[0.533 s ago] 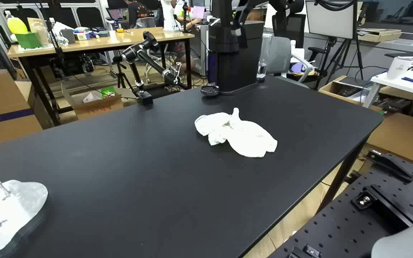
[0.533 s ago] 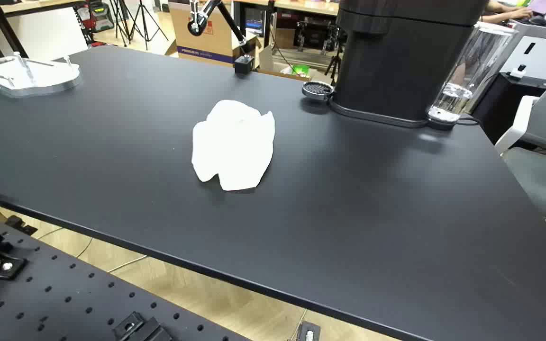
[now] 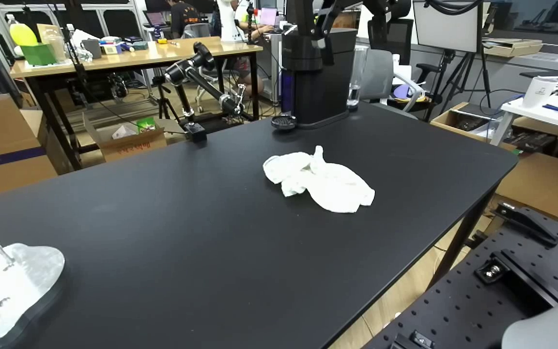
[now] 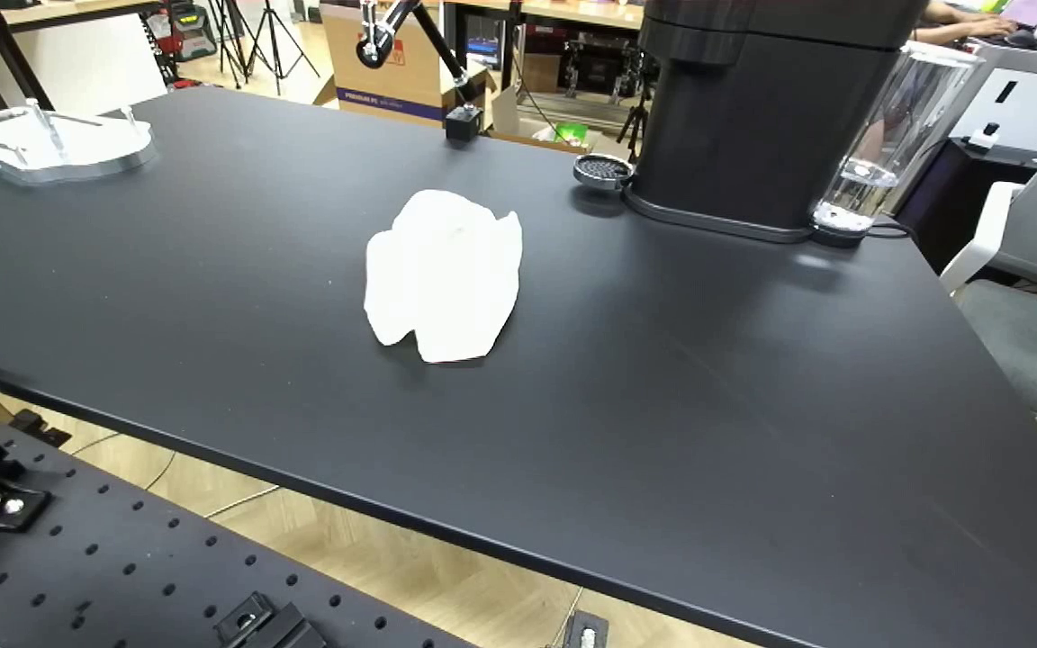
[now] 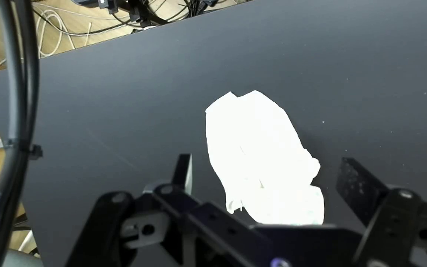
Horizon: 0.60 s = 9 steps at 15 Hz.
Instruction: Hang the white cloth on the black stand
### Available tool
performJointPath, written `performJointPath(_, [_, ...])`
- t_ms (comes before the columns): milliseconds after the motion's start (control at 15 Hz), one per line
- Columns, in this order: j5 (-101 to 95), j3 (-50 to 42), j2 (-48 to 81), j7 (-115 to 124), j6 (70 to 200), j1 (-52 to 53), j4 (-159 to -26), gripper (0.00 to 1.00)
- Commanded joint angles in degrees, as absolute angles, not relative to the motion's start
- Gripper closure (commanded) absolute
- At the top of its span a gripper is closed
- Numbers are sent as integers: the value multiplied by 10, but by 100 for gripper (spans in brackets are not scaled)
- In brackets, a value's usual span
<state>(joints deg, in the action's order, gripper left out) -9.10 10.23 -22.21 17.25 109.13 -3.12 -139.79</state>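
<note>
The white cloth (image 3: 325, 182) lies crumpled on the black table; it also shows in an exterior view (image 4: 446, 279) and in the wrist view (image 5: 261, 148). A black jointed stand (image 3: 178, 73) is fixed at the table's far edge; only its lower part (image 4: 463, 121) shows in an exterior view. My gripper (image 5: 263, 161) is open and empty. In the wrist view its fingers are spread to either side of the cloth's lower part, apart from it. In an exterior view the gripper (image 3: 351, 41) hangs high above the table at the top edge.
A tall black machine (image 4: 743, 135) with a clear water tank (image 4: 870, 144) and a round drip tray (image 4: 602, 171) stands on the table. A pale plate with metal pegs (image 3: 41, 266) lies at the table's other end. Cables (image 5: 20, 111) run along the wrist.
</note>
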Motion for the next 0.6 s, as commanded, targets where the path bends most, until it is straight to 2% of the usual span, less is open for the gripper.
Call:
performJointPath(0, [-96,90,-221,177,1090,-17,-1397,0])
performJointPath(200, [-96,90,-221,177,1090,-17,-1397,0])
performJointPath(533, [-154,48,-166,52,1264,-22,-1392,0])
